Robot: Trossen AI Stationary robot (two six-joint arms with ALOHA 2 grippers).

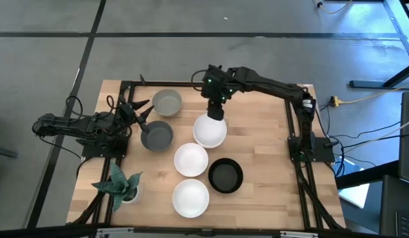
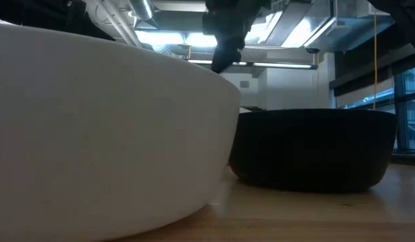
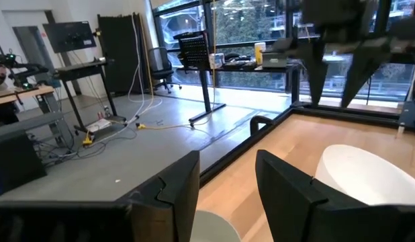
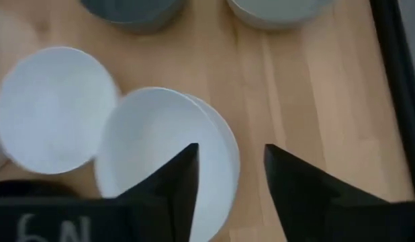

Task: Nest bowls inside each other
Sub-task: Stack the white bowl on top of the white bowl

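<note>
Six bowls stand on their bases on the wooden table. A light grey bowl [image 1: 167,102] and a dark grey bowl [image 1: 156,135] are at the left. A white bowl [image 1: 210,130] with a second white rim showing under it [image 4: 224,154] is in the middle. Nearer stand another white bowl [image 1: 190,159], a black bowl [image 1: 225,175] and a third white bowl [image 1: 190,198]. My right gripper [image 1: 216,109] [image 4: 227,181] is open above the far rim of the white pair, one finger over the inside and one over the table. My left gripper [image 1: 139,111] [image 3: 227,195] is open between the two grey bowls.
A small green potted plant [image 1: 122,185] stands at the near left corner. A black frame [image 1: 125,86] runs along the table's left, far and right edges. In the low view the near white bowl [image 2: 93,134] and black bowl [image 2: 315,148] fill the front. Bare wood [image 1: 264,132] lies to the right.
</note>
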